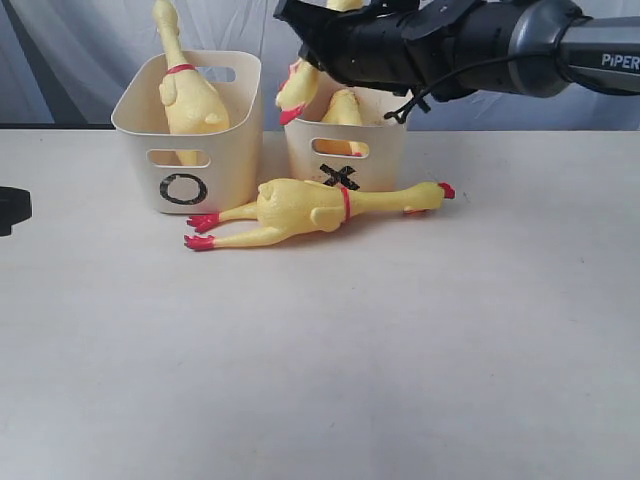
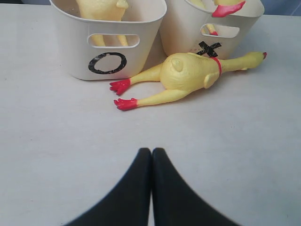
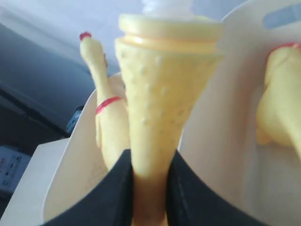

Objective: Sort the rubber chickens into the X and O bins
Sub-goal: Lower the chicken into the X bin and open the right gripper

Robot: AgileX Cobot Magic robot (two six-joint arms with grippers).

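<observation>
The O bin [image 1: 190,150] stands at the back left with one rubber chicken [image 1: 190,95] upright in it, neck up. To its right, the X bin [image 1: 345,150] holds another chicken [image 1: 343,108]. A third chicken [image 1: 310,212] lies on the table in front of both bins, red feet toward the O bin; the left wrist view shows it too [image 2: 188,77]. My right gripper [image 1: 305,45] hovers over the X bin, shut on a fourth chicken [image 3: 162,103] whose red beak [image 1: 293,115] hangs at the bin's rim. My left gripper [image 2: 151,151] is shut and empty, high over the table.
The pale tabletop [image 1: 320,360] stretches toward the near edge in front of the lying chicken. A grey curtain [image 1: 80,50] hangs behind the bins. The black left gripper tip [image 1: 10,210] shows at the exterior view's left edge.
</observation>
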